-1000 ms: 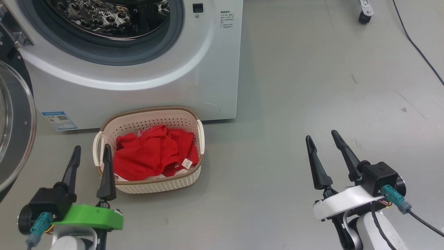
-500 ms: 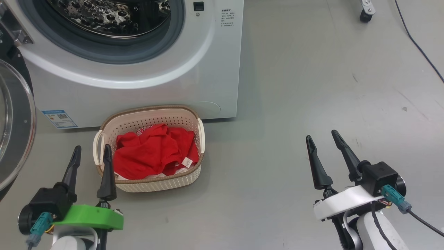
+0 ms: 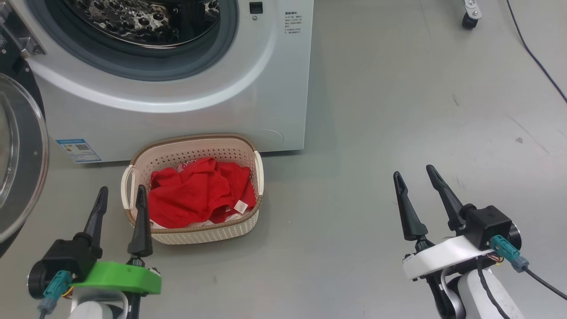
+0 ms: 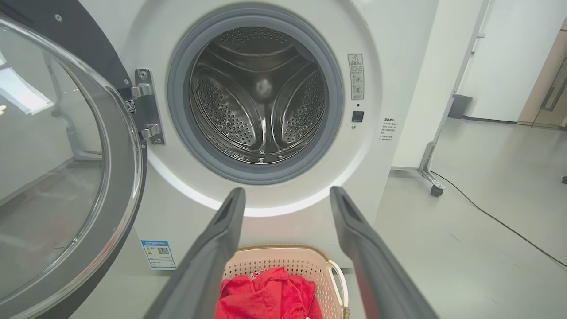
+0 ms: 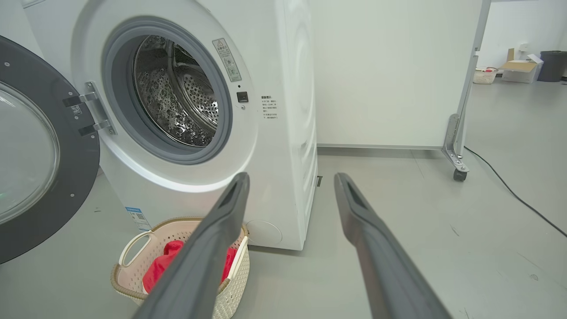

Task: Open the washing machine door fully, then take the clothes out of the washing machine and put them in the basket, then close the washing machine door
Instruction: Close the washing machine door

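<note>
Clothes (image 3: 195, 197) lie heaped in the basket (image 3: 201, 234) on the floor (image 3: 376, 110), just before the washing machine (image 3: 177, 119), whose door (image 3: 17, 155) hangs wide open. You see the left gripper (image 3: 122, 188) and the right gripper (image 3: 412, 170) spread wide, holding nothing.

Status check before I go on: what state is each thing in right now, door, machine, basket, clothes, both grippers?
washing machine door: swung wide open on its hinge.
washing machine: drum mouth uncovered, no clothes visible inside.
basket: upright on the floor before the machine, loaded.
clothes: piled in the basket.
left gripper: open, empty.
right gripper: open, empty.
</note>
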Controlling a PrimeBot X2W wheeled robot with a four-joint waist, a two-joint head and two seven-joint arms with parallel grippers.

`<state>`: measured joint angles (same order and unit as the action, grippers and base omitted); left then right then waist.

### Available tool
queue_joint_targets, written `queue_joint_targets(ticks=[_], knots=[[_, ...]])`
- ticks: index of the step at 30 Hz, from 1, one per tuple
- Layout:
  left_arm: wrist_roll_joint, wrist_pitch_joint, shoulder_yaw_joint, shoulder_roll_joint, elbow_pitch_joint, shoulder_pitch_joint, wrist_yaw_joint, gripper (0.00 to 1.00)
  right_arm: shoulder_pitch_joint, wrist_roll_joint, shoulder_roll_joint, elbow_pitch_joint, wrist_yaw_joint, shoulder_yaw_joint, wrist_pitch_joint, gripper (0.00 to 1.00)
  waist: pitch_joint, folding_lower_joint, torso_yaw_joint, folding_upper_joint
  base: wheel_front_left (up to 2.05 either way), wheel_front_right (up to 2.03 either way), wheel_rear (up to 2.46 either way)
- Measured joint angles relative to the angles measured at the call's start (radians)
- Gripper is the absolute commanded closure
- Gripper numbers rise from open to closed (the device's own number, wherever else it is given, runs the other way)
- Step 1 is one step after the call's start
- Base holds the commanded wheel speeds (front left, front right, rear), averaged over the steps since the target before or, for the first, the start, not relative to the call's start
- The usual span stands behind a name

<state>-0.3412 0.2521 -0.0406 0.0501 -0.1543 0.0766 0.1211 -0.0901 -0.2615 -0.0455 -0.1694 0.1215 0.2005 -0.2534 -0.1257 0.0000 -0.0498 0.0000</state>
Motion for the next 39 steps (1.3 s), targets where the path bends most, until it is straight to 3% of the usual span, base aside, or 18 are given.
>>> queue_joint_targets(ticks=[14, 39], knots=[[-0.001, 0.000, -0.025, -0.003, -0.010, 0.001, 0.000, 0.00, 0.000, 0.000, -0.005, 0.006, 0.000, -0.011, 0.000, 0.00, -0.003, 0.0000, 0.097, 0.0000, 0.00, 0.00, 0.00], [-0.005, 0.000, -0.024, -0.007, -0.031, -0.002, 0.000, 0.00, 0.026, 0.002, -0.015, -0.005, 0.000, 0.024, 0.000, 0.00, 0.021, 0.0000, 0.419, 0.0000, 0.00, 0.00, 0.00]])
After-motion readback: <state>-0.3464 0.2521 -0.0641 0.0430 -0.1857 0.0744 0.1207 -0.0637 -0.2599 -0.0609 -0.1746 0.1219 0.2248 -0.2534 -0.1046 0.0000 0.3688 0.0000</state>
